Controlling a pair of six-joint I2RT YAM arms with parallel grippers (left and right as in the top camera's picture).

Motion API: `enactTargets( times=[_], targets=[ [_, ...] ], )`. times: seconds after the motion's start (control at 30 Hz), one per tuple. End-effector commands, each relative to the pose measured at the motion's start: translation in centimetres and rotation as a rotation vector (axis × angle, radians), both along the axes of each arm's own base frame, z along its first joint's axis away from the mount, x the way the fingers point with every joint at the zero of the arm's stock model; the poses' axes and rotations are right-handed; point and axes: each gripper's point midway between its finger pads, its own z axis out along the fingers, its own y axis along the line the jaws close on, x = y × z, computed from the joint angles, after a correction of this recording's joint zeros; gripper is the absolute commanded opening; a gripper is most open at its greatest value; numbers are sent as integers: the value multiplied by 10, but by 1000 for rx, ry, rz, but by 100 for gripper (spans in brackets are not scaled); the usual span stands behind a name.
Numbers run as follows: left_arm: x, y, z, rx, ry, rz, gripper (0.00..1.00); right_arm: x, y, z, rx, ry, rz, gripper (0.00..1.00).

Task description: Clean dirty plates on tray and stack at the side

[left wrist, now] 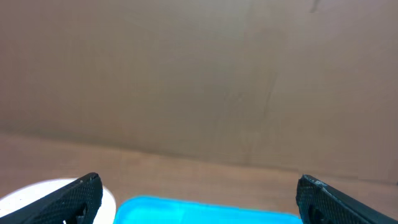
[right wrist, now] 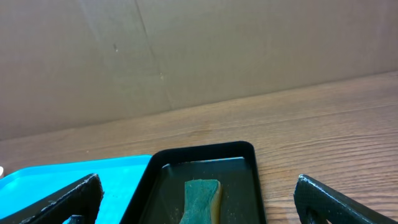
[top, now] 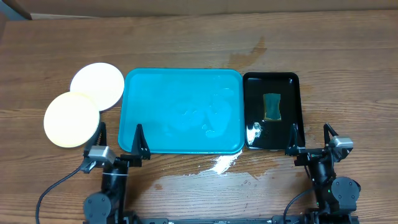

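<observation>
The turquoise tray lies mid-table, wet, with no plate on it; its far rim shows in the left wrist view and one corner in the right wrist view. Left of the tray rest two plates: a white one, also seen as a white plate edge, and a pale yellow one overlapping its near-left edge. My left gripper stands open at the tray's near-left corner, holding nothing. My right gripper stands open at the black tray's near end, empty.
A glossy black tray right of the turquoise one holds a green-and-yellow sponge. Spilled water wets the wood in front of the trays. A cardboard wall rises behind the table.
</observation>
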Motion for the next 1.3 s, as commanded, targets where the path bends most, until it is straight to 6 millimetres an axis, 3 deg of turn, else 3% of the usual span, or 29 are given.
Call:
enactTargets(
  times=[0.0, 0.1, 0.2, 1.27],
  targets=[
    [4, 20, -28, -118, 88, 98, 100, 0, -2, -2, 7, -4, -6, 100],
    [3, 32, -70, -215, 251, 176, 100, 0, -1, -2, 7, -4, -6, 100],
    [4, 28, -70, -124, 256, 161, 100, 0, -1, -2, 7, -4, -6, 100],
    [4, 28, -70, -124, 256, 161, 100, 0, -2, -2, 7, -4, -6, 100]
  ],
)
